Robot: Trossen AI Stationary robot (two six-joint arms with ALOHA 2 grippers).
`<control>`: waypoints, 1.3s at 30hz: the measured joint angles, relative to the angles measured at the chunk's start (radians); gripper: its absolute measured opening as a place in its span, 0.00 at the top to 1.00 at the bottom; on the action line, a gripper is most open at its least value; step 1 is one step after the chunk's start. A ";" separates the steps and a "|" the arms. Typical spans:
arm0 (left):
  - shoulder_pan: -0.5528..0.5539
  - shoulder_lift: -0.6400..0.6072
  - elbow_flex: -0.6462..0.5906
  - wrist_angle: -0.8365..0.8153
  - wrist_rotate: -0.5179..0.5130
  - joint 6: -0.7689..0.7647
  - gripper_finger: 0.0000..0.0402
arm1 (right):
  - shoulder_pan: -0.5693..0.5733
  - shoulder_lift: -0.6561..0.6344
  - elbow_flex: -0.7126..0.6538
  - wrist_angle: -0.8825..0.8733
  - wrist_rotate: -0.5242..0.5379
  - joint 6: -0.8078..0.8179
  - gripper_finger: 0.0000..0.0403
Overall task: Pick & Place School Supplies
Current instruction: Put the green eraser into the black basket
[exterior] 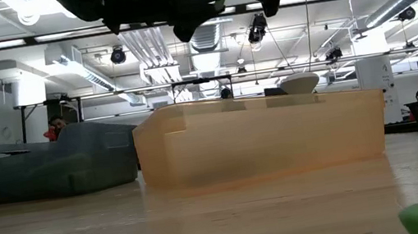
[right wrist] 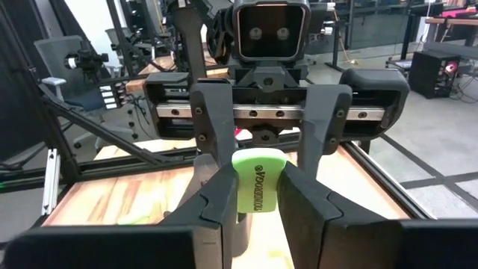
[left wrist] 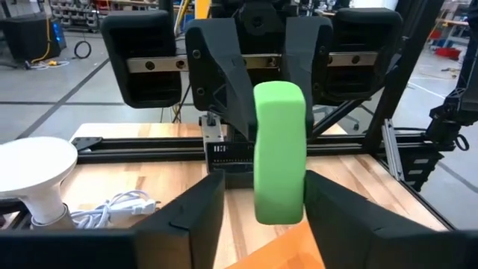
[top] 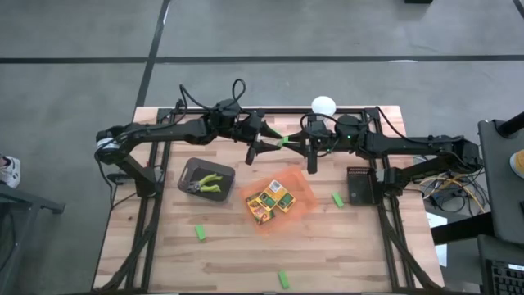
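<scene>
Two grippers meeting nose to nose, up in the air over the back part of the table (top: 246,254). Between them, one little green piece (left wrist: 280,153), standing up tall. Pinched tight by the right gripper (right wrist: 256,202) around its upper half. Left gripper (left wrist: 265,187) spread apart, one finger on each side of the piece, not squeezing it.

Looks light, this piece. Short, fat and smooth with round corners, a bit like an eraser. Probably a little soft and rubbery, so not slippery and not easy to break. Best to pinch on the two flat wide sides, near the middle. Easy to tip or drop if held only by the very end.

Down below, an orange tray (top: 304,190) with yellow-and-green crayon boxes (top: 270,203) inside. Beside it, a dark bin (top: 187,172) holding the plier tools (top: 209,184). More green pieces lying on the wood: one near the tray (top: 337,199), one in front of the bin (top: 200,233), one at the front edge (top: 283,279).
</scene>
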 joint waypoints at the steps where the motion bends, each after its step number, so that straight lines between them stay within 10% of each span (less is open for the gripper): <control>1: 0.000 0.000 0.000 0.000 -0.004 -0.002 0.52 | 0.000 0.000 0.000 0.000 0.000 0.000 0.81; 29: 0.008 0.000 0.000 -0.038 -0.042 -0.049 0.36 | 0.000 -0.058 0.000 -0.097 0.016 0.008 0.79; 39: 0.020 0.000 0.000 -0.079 -0.043 -0.048 0.35 | 0.000 -0.257 0.000 -0.420 0.237 0.081 0.78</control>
